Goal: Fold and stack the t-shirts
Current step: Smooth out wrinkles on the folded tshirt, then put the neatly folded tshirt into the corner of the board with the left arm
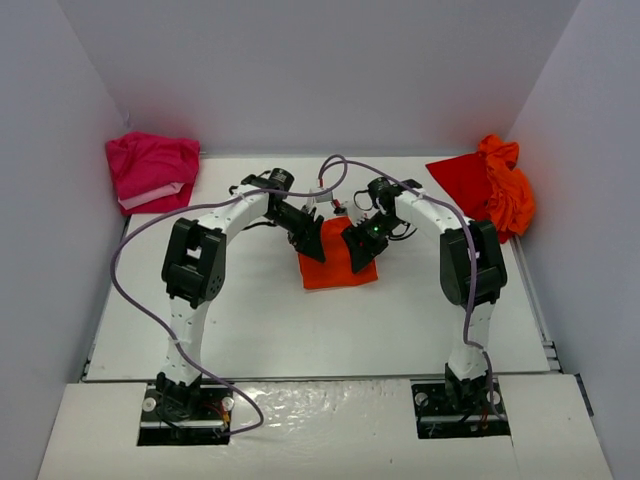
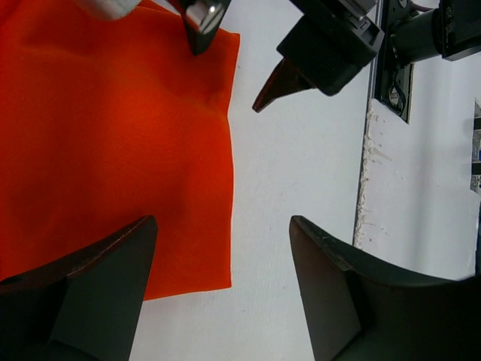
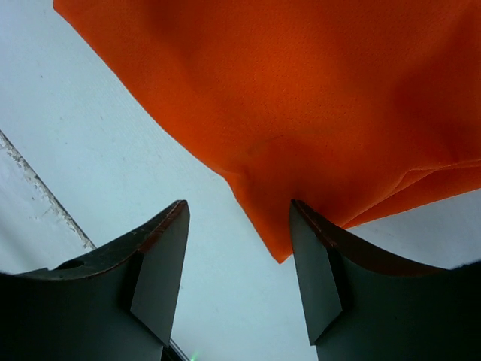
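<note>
A folded orange t-shirt lies flat at the table's middle; it fills the left of the left wrist view and the top of the right wrist view. My left gripper is open and empty near the shirt's front left corner. My right gripper is open and empty over its front right corner. A folded pink t-shirt sits at the back left. A crumpled pile of orange and red t-shirts sits at the back right.
White walls close in the table at the back and both sides. A purple cable loops from the left arm over the table. The right gripper's body shows in the left wrist view.
</note>
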{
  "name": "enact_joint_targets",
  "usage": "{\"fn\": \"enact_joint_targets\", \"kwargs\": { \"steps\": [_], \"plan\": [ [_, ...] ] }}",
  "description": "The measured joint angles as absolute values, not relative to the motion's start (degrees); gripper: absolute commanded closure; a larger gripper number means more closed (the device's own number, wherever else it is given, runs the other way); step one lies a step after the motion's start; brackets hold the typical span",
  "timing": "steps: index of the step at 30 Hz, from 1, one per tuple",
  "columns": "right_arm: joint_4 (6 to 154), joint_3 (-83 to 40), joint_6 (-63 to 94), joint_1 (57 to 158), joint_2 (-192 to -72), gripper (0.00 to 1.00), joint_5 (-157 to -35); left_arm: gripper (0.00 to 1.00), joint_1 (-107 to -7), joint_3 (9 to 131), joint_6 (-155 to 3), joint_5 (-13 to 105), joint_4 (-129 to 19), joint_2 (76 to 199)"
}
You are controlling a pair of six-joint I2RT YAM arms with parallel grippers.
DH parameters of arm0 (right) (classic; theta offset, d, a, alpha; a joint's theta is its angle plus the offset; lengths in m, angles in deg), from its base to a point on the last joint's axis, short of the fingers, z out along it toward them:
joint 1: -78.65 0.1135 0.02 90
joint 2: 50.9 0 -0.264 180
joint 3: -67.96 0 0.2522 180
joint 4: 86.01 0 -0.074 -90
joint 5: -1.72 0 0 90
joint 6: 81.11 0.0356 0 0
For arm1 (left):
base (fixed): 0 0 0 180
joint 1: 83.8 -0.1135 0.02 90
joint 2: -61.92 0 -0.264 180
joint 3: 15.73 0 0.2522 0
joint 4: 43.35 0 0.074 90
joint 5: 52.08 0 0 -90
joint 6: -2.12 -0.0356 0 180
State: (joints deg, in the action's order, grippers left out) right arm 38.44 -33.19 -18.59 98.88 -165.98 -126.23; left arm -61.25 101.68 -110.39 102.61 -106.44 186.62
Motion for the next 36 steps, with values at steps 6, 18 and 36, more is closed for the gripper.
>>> {"fn": "enact_joint_targets", "kwargs": {
  "steps": [6,18,36],
  "plan": [
    [39.88,-33.13,-18.64,98.88,-166.11,0.48,-127.35,0.32,-61.68,98.63,-109.37,101.63,-102.45,184.64],
    [43.26,-32.89,-16.36,84.23,-158.52,0.47,-131.53,0.32,-81.78,90.26,-96.06,83.67,-108.27,180.53],
    [43.90,-32.43,-13.52,85.02,-156.32,0.47,-131.27,0.31,-79.23,88.19,-94.91,89.48,-113.95,183.06]
  ]
}}
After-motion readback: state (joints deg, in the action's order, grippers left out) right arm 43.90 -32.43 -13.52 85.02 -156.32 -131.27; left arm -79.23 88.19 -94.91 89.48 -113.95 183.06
